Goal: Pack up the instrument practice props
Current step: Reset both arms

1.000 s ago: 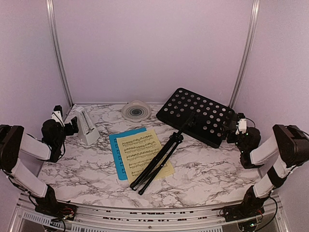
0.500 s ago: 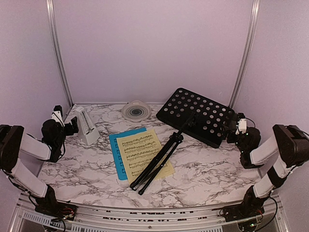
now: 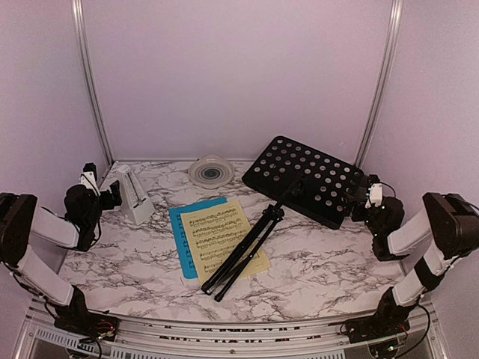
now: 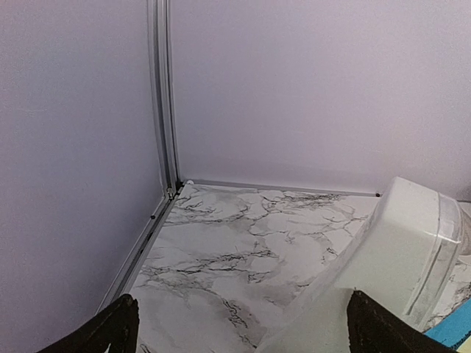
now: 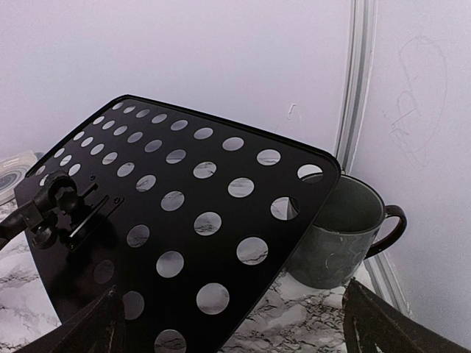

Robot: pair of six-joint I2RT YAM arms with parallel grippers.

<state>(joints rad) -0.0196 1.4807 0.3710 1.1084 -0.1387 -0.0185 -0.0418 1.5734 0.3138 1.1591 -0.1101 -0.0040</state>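
The black music stand lies on the marble bench. Its hole-punched plate is tilted up at the far right, and its legs are folded together and stretch toward the near edge. Those legs cross the yellow sheet-music page, which overlaps the blue page on the side away from the plate.

Well left of the stand stands the white pyramid metronome, upright. The left gripper is just beside it, on the side away from the stand. It is spread wide and holds nothing. In the left wrist view the metronome fills the right part of the gap between the fingers of that gripper — whether a finger touches it cannot be told.

The right gripper sits at the plate's right edge, also spread wide and empty. Its wrist view looks from between the fingers onto the plate. A dark mug stands behind the plate's far right corner, partly hidden by it.

Left of the plate, by the back wall, lies a round pale disc — what it is cannot be told.
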